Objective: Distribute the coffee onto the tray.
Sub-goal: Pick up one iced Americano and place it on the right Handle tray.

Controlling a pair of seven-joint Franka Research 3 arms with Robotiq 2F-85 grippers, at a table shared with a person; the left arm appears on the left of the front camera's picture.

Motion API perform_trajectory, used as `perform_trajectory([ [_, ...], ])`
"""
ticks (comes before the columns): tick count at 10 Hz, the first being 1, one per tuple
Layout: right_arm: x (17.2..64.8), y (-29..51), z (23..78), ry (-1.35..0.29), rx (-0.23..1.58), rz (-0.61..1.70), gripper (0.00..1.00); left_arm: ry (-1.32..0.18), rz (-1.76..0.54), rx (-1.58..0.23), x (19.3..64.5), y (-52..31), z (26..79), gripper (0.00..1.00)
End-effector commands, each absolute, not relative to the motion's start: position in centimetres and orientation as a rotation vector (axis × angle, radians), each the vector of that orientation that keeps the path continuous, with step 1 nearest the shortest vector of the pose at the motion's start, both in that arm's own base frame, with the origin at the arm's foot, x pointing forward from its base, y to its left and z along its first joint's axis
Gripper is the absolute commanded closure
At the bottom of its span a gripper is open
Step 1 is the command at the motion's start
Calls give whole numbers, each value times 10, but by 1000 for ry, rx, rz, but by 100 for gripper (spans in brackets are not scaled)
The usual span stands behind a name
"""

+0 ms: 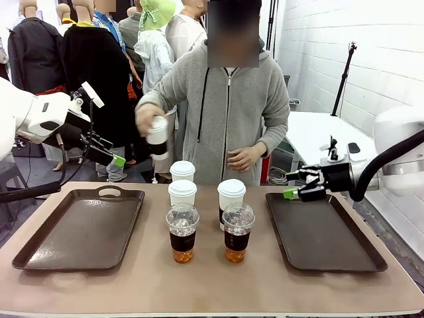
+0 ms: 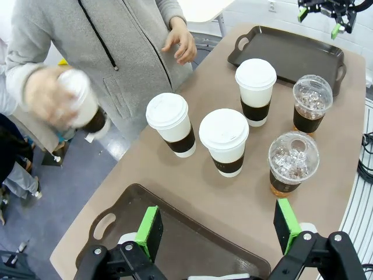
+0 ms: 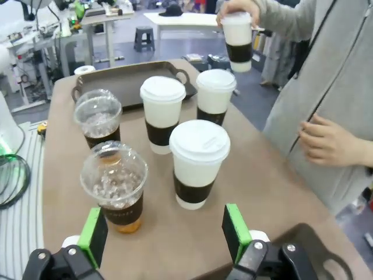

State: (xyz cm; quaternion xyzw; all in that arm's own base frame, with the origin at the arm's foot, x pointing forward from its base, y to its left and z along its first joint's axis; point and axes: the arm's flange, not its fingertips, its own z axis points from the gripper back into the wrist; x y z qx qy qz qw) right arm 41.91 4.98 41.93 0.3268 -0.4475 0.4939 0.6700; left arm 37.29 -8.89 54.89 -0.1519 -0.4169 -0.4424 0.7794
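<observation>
**Near row:** on the surface (image 1: 212,285), two clear dome-lidded cups (image 1: 182,232) (image 1: 238,232) of amber drink stand side by side, between the left tray (image 1: 40,255) and the right tray (image 1: 331,258).

**Middle:** three lidded paper cups (image 1: 182,193) (image 1: 231,195) (image 1: 182,171) with dark sleeves stand just behind them.

**Above:**
- The left end effector (image 1: 114,158) hangs released near the left tray's far end.
- The right end effector (image 1: 291,192) is likewise released and grasps nothing. It hovers at the right tray's far inner corner.

**Farthest:** the person's hand (image 1: 147,118) holds a fourth paper cup (image 1: 157,136) aloft.
</observation>
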Motion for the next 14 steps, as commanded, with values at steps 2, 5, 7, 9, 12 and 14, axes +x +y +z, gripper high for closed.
perform_trajectory([
  [2, 430, 54, 401, -944, 713, 1121, 0, -903, -962, -339, 375, -87, 547, 0],
  [5, 424, 51, 388, -943, 758, 1103, 0, -903, -962, -339, 375, -87, 547, 0],
  [7, 424, 51, 388, -943, 758, 1103, 0, -903, -962, -339, 375, -87, 547, 0],
  [9, 424, 51, 388, -943, 758, 1103, 0, -903, -962, -339, 375, -87, 547, 0],
  [12, 431, 47, 357, -925, 852, 1171, 0, -903, -962, -339, 375, -87, 547, 0],
  [14, 432, 48, 331, -925, 897, 1210, 0, -903, -962, -339, 375, -87, 547, 0],
])
